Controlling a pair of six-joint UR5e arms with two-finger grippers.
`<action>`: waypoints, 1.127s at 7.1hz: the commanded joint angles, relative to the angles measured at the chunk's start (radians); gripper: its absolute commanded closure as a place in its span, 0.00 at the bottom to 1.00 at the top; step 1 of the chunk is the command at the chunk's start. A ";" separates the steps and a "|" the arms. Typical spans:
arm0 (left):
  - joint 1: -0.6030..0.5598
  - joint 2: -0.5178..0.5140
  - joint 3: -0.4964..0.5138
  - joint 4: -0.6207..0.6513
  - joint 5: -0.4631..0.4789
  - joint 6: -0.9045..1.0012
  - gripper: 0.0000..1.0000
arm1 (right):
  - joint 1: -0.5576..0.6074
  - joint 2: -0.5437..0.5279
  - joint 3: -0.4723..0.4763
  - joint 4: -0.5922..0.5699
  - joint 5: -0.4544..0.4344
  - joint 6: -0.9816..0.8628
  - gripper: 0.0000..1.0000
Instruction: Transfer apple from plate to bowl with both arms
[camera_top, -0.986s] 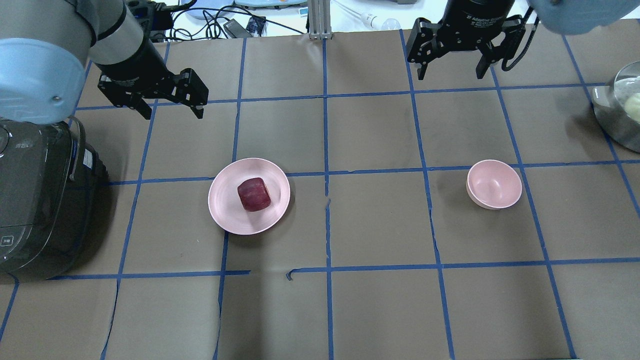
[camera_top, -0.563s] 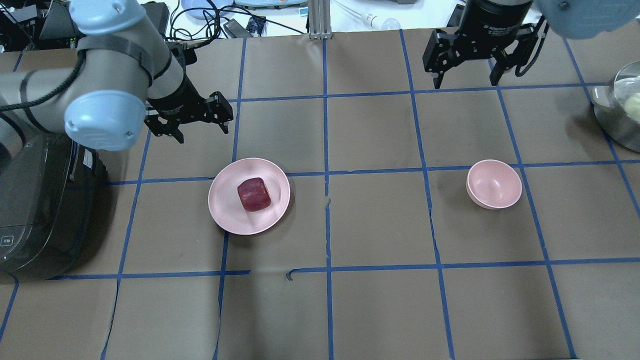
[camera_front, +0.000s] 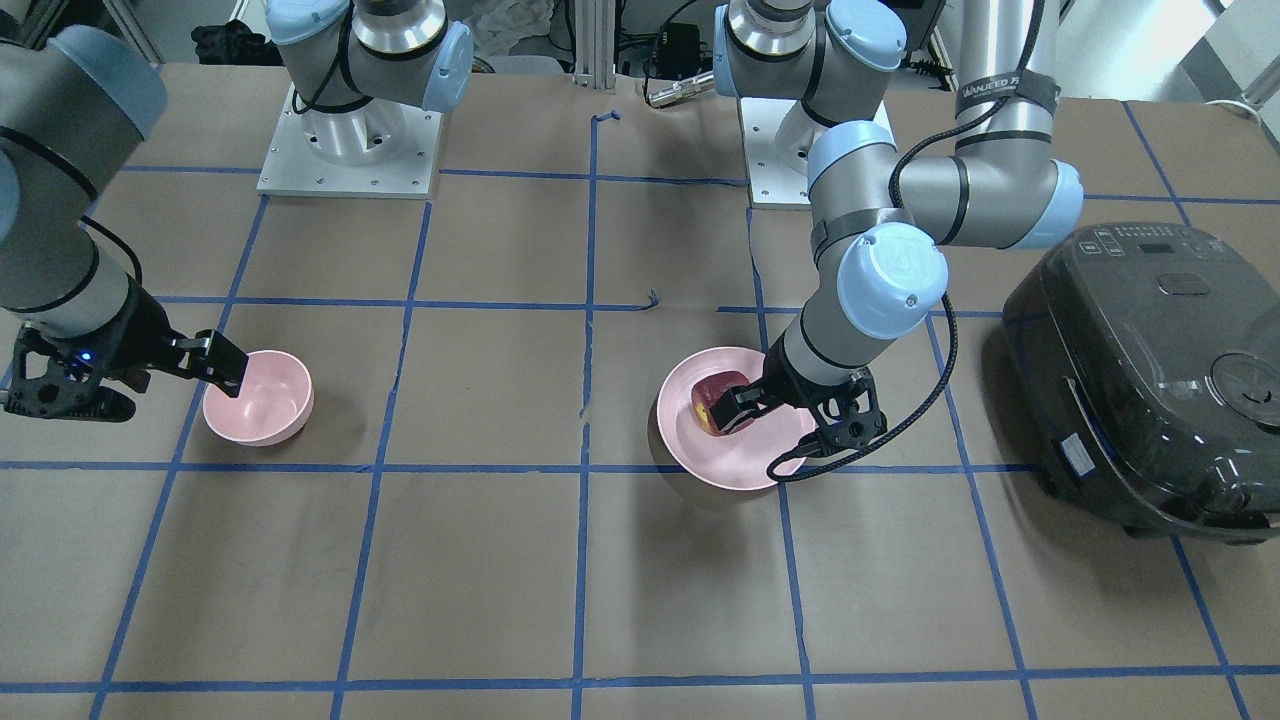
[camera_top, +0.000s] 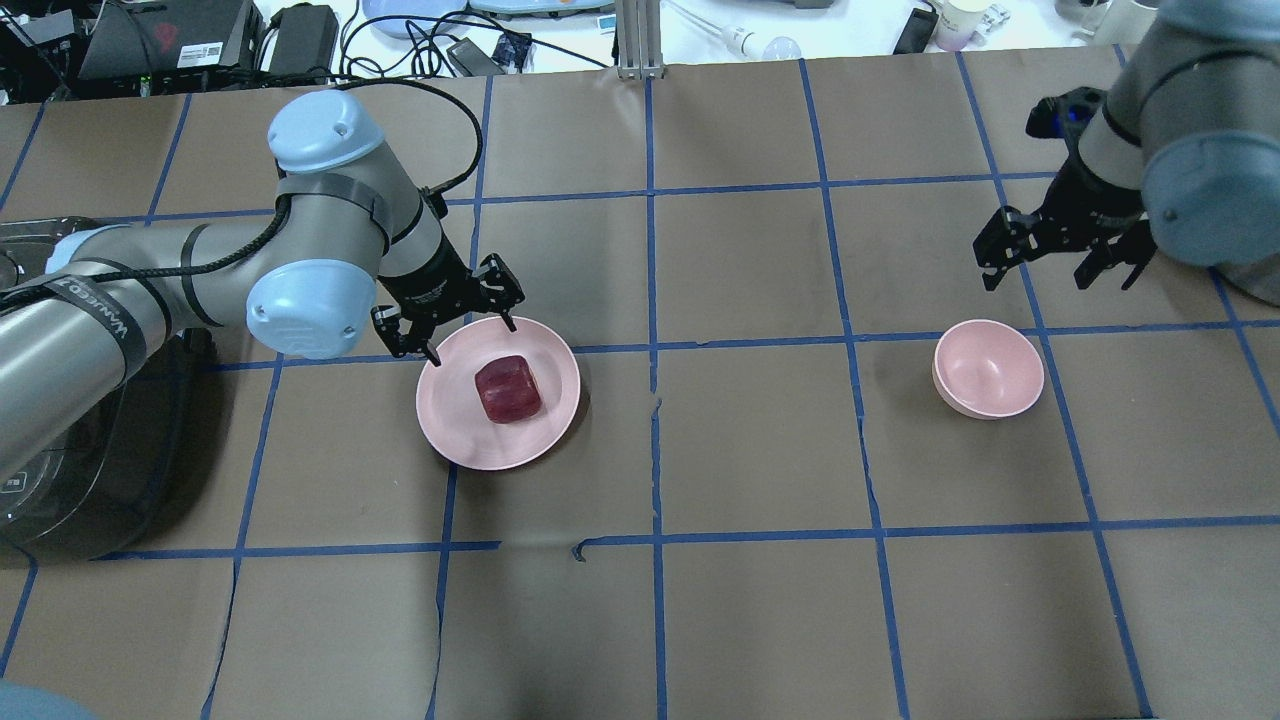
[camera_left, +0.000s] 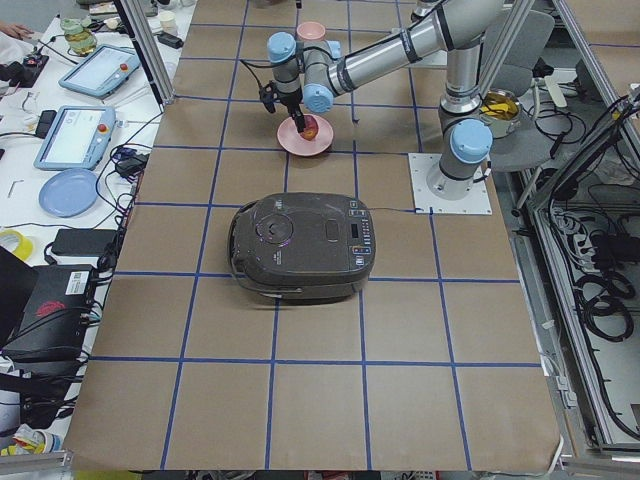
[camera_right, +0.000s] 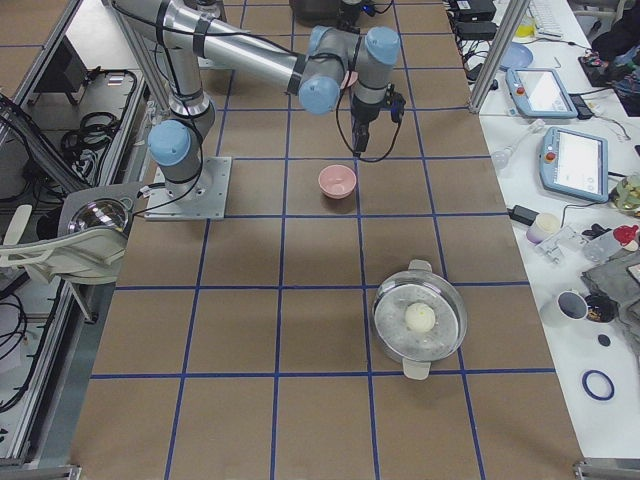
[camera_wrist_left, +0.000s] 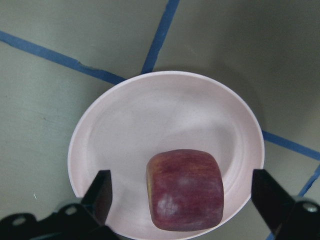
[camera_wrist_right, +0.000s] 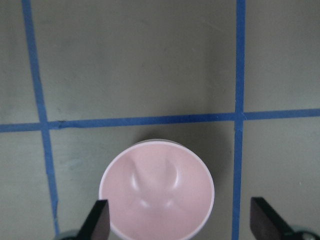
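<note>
Apple (camera_top: 508, 389) on plate (camera_top: 455, 425); both end effectors spread wide, neither holding anything.
We find the apple lying near the middle of the plate on the worktop (camera_top: 760, 450), with the bowl (camera_top: 988, 367) well apart from it. The left end effector (camera_top: 474, 342) hangs at the plate's rim; its wrist view shows the apple between the spread fingers, clear of both. The right end effector (camera_top: 1040, 283) hovers near the bowl, likewise spread, touching nothing.
</note>
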 joint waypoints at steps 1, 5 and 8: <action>-0.014 -0.037 -0.013 0.023 -0.004 -0.023 0.00 | -0.065 0.069 0.152 -0.242 0.004 -0.083 0.23; -0.043 -0.086 -0.017 0.035 -0.023 0.017 0.39 | -0.107 0.102 0.161 -0.230 0.002 -0.143 1.00; -0.049 -0.062 -0.029 0.032 -0.057 0.040 0.96 | 0.006 0.088 0.121 -0.201 0.074 -0.073 1.00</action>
